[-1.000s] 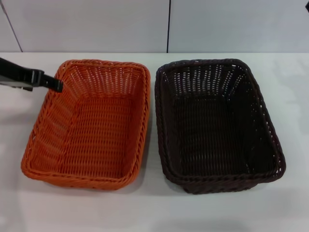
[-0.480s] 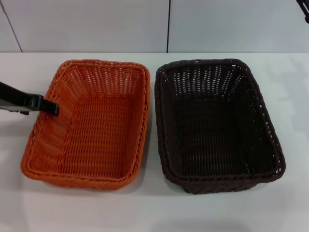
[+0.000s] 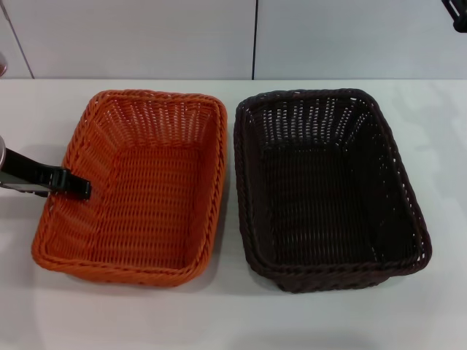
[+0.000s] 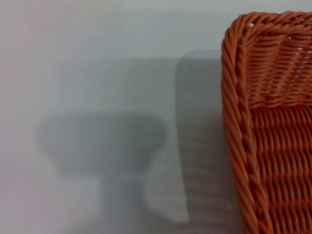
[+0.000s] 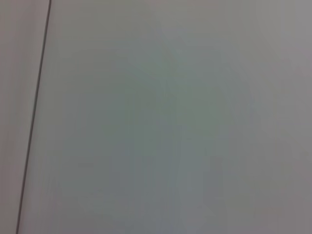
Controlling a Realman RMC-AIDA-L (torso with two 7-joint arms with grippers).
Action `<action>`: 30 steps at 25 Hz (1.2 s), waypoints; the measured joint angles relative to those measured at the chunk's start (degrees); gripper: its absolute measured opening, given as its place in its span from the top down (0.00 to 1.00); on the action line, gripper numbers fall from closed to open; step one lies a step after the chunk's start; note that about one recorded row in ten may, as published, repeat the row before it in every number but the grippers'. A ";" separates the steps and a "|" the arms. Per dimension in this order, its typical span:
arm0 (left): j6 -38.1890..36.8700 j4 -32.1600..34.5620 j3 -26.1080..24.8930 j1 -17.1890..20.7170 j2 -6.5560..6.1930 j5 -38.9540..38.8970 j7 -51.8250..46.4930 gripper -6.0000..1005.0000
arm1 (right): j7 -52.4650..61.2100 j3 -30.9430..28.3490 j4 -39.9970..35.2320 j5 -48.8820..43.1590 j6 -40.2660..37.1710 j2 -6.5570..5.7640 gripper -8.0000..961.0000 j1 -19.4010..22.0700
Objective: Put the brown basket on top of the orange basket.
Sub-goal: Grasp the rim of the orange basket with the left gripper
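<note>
Since a second ago the left gripper (image 3: 76, 185) has slid nearer along the orange basket (image 3: 139, 186)'s left rim, fingers indiscernible, while the brown basket (image 3: 328, 186) sits untouched just right on the bench (image 3: 233, 321); steadying orange squarely should help stacking.

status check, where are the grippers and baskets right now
Left gripper at the orange basket's left rim. Right gripper high at far right, away from the work. Brown basket on the table beside the orange, not stacked. Nothing between them.
</note>
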State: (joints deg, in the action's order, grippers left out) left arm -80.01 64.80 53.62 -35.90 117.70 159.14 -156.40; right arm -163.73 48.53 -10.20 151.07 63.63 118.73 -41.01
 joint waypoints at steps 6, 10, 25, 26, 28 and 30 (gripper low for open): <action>-0.31 0.00 0.60 -0.07 0.01 0.03 0.20 0.25 | -0.05 -0.09 0.01 0.00 -0.52 0.00 0.22 -0.22; -0.60 0.54 0.74 0.36 0.10 -0.06 1.01 0.36 | -0.09 0.06 0.01 0.01 -1.10 0.00 0.22 -0.20; -2.65 4.39 1.23 1.15 -0.02 -0.89 10.93 0.83 | -0.13 0.07 0.06 0.09 -3.49 0.00 0.22 -0.25; -2.65 4.39 1.23 1.15 -0.02 -0.89 10.93 0.83 | -0.13 0.07 0.06 0.09 -3.49 0.00 0.22 -0.25; -3.33 4.39 0.69 0.74 -0.42 -1.35 13.63 0.84 | -0.14 0.06 0.10 0.09 -3.51 0.00 0.22 -0.28; -3.79 6.23 -0.35 0.42 -1.07 -1.79 19.20 0.84 | -0.16 0.09 0.13 0.09 -3.52 0.00 0.22 -0.29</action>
State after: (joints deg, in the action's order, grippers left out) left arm -83.80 71.03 53.27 -35.48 116.63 157.36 -137.20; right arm -163.89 48.62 -10.07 151.16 60.11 118.74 -41.31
